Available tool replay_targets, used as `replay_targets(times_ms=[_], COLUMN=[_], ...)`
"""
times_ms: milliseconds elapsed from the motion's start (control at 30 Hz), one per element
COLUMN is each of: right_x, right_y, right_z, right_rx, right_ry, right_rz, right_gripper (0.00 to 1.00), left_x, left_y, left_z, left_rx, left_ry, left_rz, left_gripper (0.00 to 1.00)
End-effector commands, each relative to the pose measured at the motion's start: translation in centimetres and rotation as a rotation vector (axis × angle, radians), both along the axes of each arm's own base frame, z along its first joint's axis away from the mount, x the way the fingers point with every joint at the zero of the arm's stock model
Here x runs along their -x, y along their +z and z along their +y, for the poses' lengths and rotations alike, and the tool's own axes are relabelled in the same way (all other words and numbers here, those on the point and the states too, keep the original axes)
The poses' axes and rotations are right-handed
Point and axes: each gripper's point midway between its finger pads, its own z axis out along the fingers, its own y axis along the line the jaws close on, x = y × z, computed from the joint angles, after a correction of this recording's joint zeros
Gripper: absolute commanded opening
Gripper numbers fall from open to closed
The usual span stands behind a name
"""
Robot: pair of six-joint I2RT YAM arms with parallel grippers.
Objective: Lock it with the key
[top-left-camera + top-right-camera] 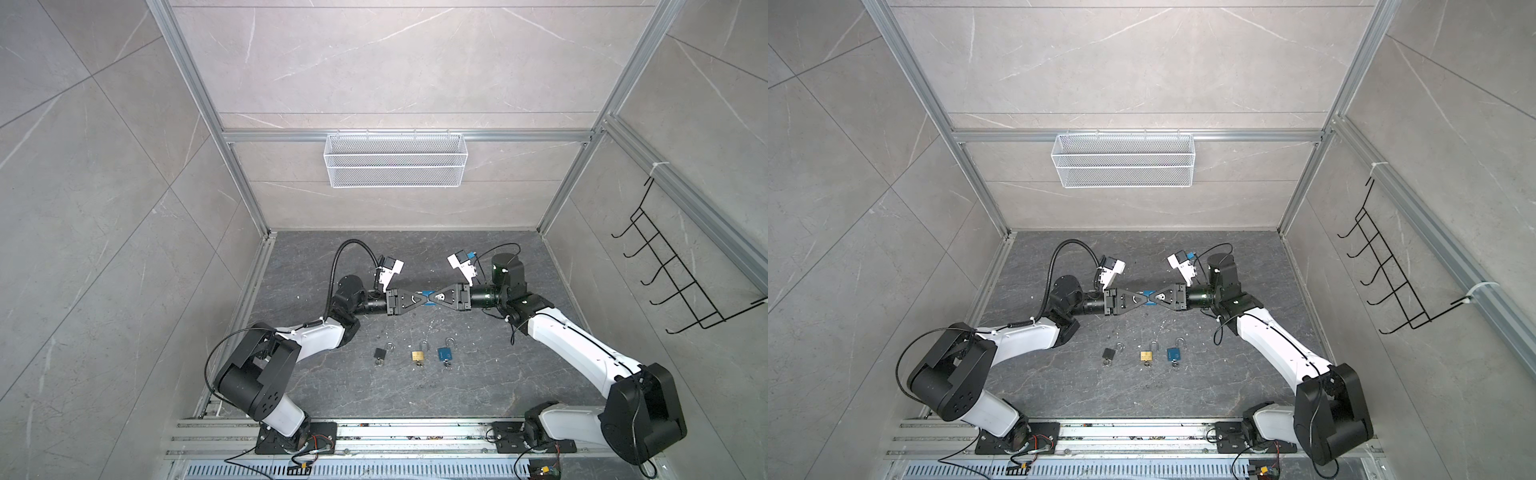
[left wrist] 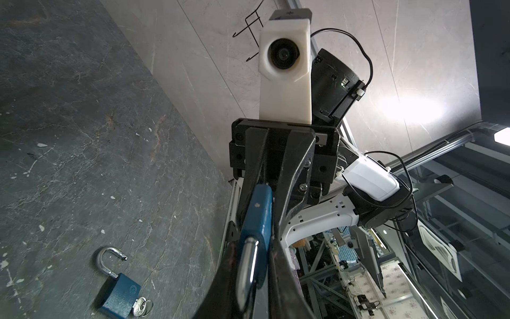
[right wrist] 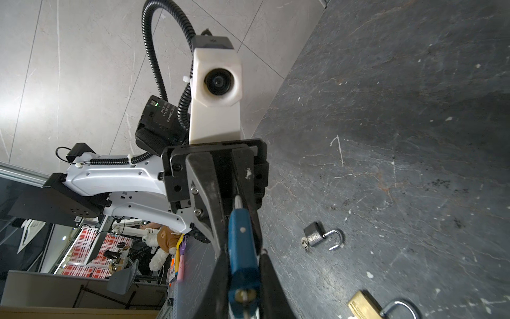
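A blue padlock point(image 1: 428, 298) point(image 1: 1148, 298) hangs in mid-air above the dark table, between the two grippers, which meet tip to tip. My right gripper point(image 1: 432, 298) point(image 3: 244, 276) is shut on its blue body point(image 3: 242, 248), the brass keyhole end towards that wrist camera. Any key in it is too blurred to make out. My left gripper point(image 1: 424, 300) point(image 2: 254, 276) comes from the opposite side. Its jaws lie against the silver shackle point(image 2: 247, 270) and the body's end point(image 2: 258, 218).
Three open padlocks with keys in them lie in a row near the front: black point(image 1: 379, 353) point(image 3: 314, 236), brass point(image 1: 417, 355) point(image 3: 363, 305), blue point(image 1: 444, 353) point(image 2: 118, 292). A white wire basket point(image 1: 395, 160) hangs on the back wall. A black hook rack point(image 1: 681, 274) is on the right wall.
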Motion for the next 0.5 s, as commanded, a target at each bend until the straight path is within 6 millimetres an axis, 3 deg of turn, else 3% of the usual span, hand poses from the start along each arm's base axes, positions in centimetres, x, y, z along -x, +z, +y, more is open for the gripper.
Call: replay_targets(times_ms=[0, 100, 467], right_x=[-1.2, -1.5, -0.8], right_y=[0.3, 1.1, 1.6], right_z=[-1.3, -2.5, -3.3], right_rx=[0.021, -0.004, -0.02], right_ry=[-0.08, -0.107, -0.103], right_rz=[-0.021, -0.028, -0.043], right_gripper=[0.21, 0.29, 0.29], left_x=[0.2, 0.6, 0.3], left_y=[2.3, 2.8, 3.3], left_z=[0.0, 0.4, 0.4], left_rx=[0.012, 0.021, 0.04], left_ry=[0.026, 0.02, 0.014], left_rz=[-0.141, -0.17, -0.156], left_gripper=[0.0, 0.0, 0.0])
